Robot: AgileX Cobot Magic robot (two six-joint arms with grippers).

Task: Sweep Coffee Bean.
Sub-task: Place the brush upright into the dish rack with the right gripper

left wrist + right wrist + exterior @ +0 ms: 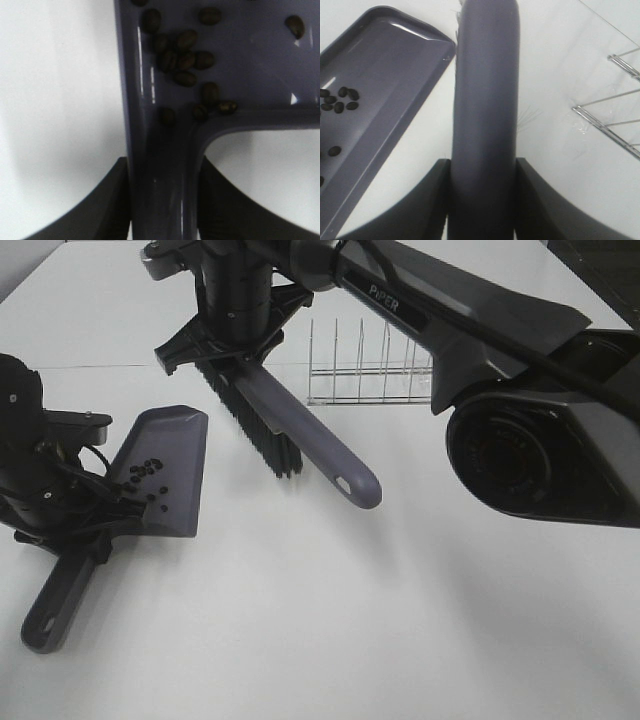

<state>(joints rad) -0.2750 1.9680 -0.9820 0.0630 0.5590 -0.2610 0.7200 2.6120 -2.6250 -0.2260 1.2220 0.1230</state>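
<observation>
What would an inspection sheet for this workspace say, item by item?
Surface: white table, bare around the tools.
Job's things: coffee beans lie in the dustpan, clustered toward its handle end, none seen loose on the table; brush tilted, bristles downward, beside the dustpan and apart from it.
Clutter: wire rack at the back, nothing in it.
Grippers: left gripper shut on the dustpan's handle; right gripper shut on the brush, near its bristle end.
Cables: black cable along the right arm, away from the tools.
Surroundings: dark floor past the table's far corner; nothing else seen.
</observation>
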